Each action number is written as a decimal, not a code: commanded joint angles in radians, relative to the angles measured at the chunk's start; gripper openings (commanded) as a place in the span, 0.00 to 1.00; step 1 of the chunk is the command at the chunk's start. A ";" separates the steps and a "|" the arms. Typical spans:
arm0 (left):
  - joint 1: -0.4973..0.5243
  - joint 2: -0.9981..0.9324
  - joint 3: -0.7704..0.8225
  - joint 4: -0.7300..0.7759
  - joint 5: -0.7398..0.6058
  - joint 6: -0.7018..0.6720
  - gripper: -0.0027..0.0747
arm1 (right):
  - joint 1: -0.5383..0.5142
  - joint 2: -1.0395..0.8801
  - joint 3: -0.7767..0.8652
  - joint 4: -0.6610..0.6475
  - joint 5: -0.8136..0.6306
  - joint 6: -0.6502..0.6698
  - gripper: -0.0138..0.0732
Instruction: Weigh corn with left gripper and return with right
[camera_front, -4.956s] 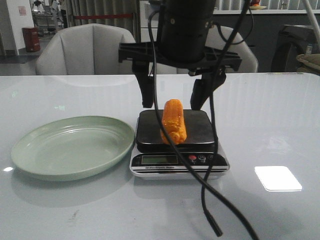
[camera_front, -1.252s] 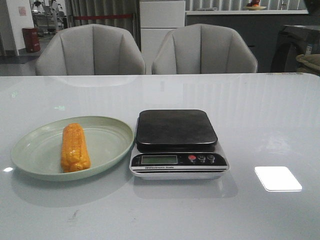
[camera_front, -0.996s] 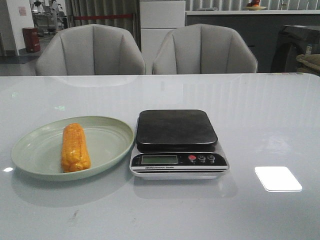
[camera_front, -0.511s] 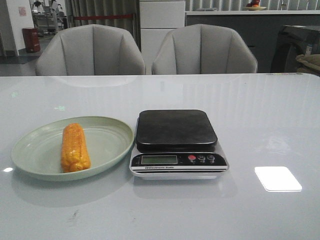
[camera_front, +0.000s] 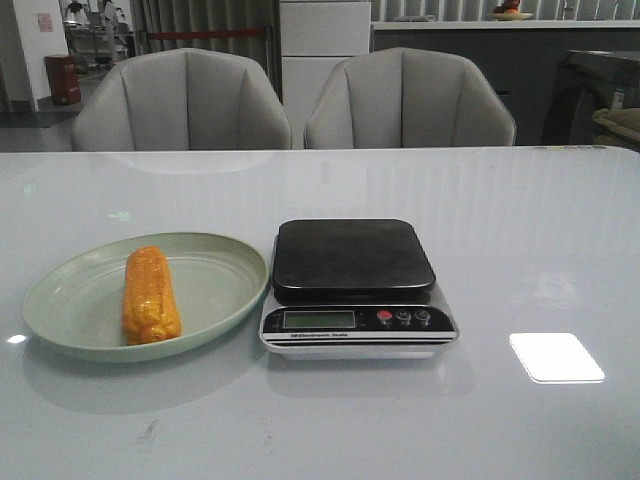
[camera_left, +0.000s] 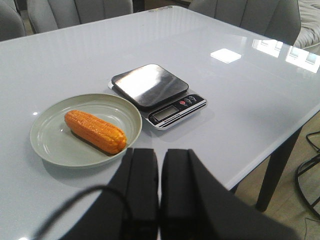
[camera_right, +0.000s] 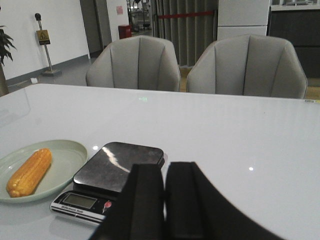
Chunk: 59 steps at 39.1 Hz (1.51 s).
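The orange-yellow corn (camera_front: 148, 295) lies in the pale green plate (camera_front: 215, 268) at the table's left. It also shows in the left wrist view (camera_left: 95, 131) and the right wrist view (camera_right: 29, 172). The scale (camera_front: 355, 288) stands right of the plate with its black platform bare. My left gripper (camera_left: 159, 152) is shut and empty, held back high above the table's near left side. My right gripper (camera_right: 165, 167) is shut and empty, held back above the near right side. Neither gripper appears in the front view.
Two grey chairs (camera_front: 180, 100) (camera_front: 408, 98) stand behind the table's far edge. A bright window reflection (camera_front: 555, 357) lies on the glossy tabletop right of the scale. The table's right edge and a leg (camera_left: 277, 165) show in the left wrist view.
Five seconds ago the corn lay on the scale with a black gripper over it. Since about 1.3 s ago it lies in the plate, and my right gripper has moved up and away.
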 joint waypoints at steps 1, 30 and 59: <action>0.003 -0.020 -0.022 -0.009 -0.078 0.000 0.18 | -0.001 0.010 -0.027 0.056 -0.024 0.011 0.34; 0.003 -0.020 -0.022 -0.009 -0.078 0.000 0.18 | -0.001 0.010 0.050 0.167 -0.328 0.014 0.34; 0.413 -0.018 0.307 0.121 -0.625 -0.009 0.18 | -0.001 0.010 0.050 0.167 -0.325 0.014 0.34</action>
